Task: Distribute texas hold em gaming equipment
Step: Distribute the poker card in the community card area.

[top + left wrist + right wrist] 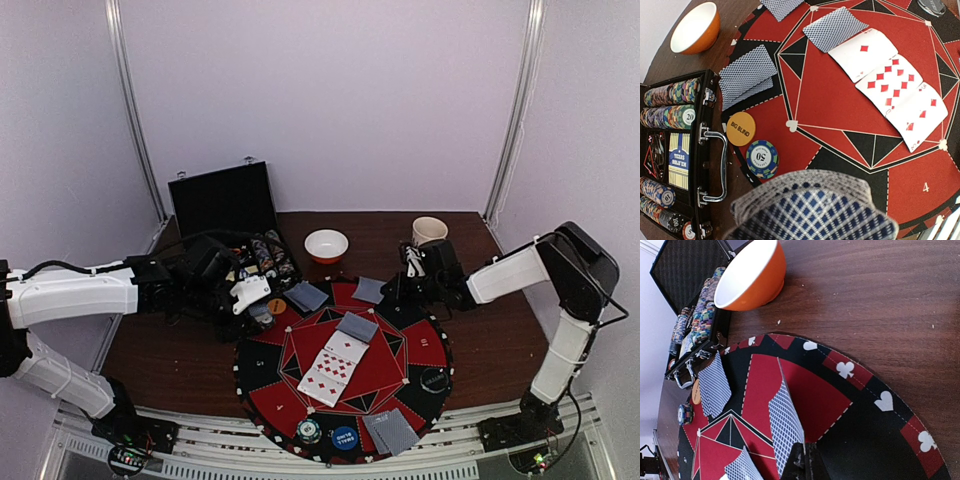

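Observation:
My left gripper (250, 294) is shut on a fanned stack of grey-blue-backed cards (810, 210) above the mat's left edge; its fingers are hidden behind them. Below it lie a blue 50 chip (761, 158) and an orange BIG BLIND disc (740, 128). My right gripper (809, 460) is shut on the edge of a face-down card (786, 425), holding it tilted on the mat's far sector (368, 290). Three face-up red-pipped cards (335, 368) and a face-down card (357, 326) lie mid-mat. More face-down cards (306, 296) lie at the far left, others (390, 432) at the near edge.
The round red-and-black mat (262, 372) carries a chip (309, 431), a blue disc (344, 437) and a black disc (433, 380). The open black case (222, 200) with chip rows (670, 95) stands far left. An orange bowl (326, 245) and a cup (429, 231) stand behind the mat.

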Robot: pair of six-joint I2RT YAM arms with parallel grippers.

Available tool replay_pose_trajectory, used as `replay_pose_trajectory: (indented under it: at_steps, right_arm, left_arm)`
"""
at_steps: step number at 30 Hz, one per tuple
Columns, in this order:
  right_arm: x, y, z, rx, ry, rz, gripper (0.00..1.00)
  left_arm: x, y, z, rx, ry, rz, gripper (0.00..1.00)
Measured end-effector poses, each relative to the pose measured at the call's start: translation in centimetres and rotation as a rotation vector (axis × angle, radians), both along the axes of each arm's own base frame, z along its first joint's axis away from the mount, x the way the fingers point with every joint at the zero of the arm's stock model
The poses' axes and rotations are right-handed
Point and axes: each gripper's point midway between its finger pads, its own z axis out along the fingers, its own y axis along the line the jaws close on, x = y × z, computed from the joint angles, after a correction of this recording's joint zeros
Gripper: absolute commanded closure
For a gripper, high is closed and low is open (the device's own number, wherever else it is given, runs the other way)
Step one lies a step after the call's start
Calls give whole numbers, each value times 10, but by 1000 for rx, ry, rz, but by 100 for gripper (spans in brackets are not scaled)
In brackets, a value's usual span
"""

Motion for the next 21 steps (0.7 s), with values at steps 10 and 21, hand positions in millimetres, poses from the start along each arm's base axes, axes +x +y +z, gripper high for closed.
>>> replay_pose_trajectory:
  at_steps: [10, 21]
  right_arm:
    - [-8, 3, -21, 30, 36, 41, 100]
    - [-16, 3, -26, 43, 50, 57, 100]
  left_arm:
    - [0, 0, 0, 0, 0, 0, 60]
    - [0, 0, 0, 0, 0, 0, 60]
